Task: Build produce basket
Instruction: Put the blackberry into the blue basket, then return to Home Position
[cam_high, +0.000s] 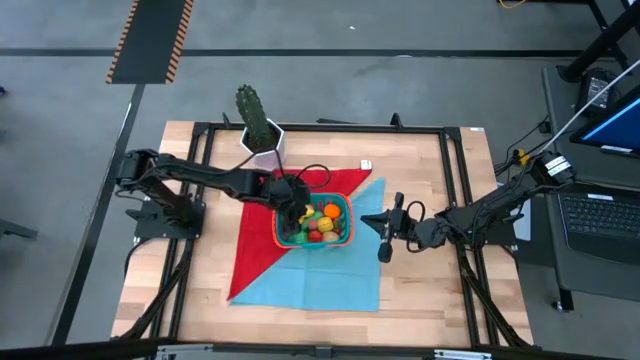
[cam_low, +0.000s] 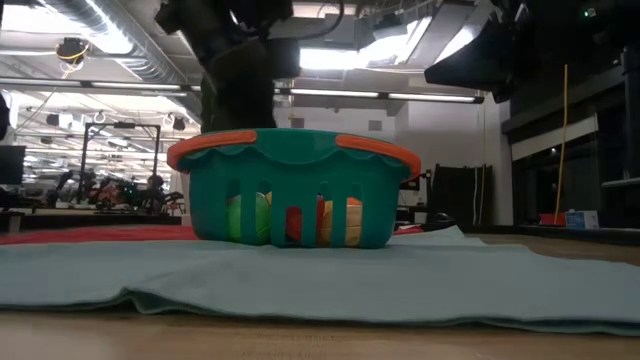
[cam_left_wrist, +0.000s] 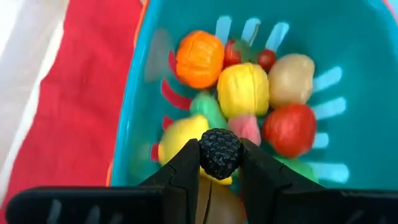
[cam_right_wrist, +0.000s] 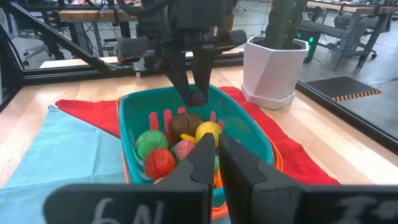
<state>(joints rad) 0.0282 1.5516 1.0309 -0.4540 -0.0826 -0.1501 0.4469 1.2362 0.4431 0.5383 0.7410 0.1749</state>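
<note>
The teal basket with its orange-red rim stands on a red and blue cloth at the table's middle; it also shows in the low view and right wrist view. Several toy fruits and vegetables lie in it: orange, yellow, red, tan. My left gripper hangs over the basket's left part, shut on a small dark bumpy berry. My right gripper waits shut, to the right of the basket. My left gripper pinches the dark bumpy berry between its two fingertips, one on each side. The fingers point down from above. The berry is lifted clear, a little above the produce in the basket.
The white hexagonal cactus pot stands just beyond the basket, near the left arm, and also shows in the right wrist view. The red cloth and blue cloth lie under the basket. Bare wood lies toward the near right.
</note>
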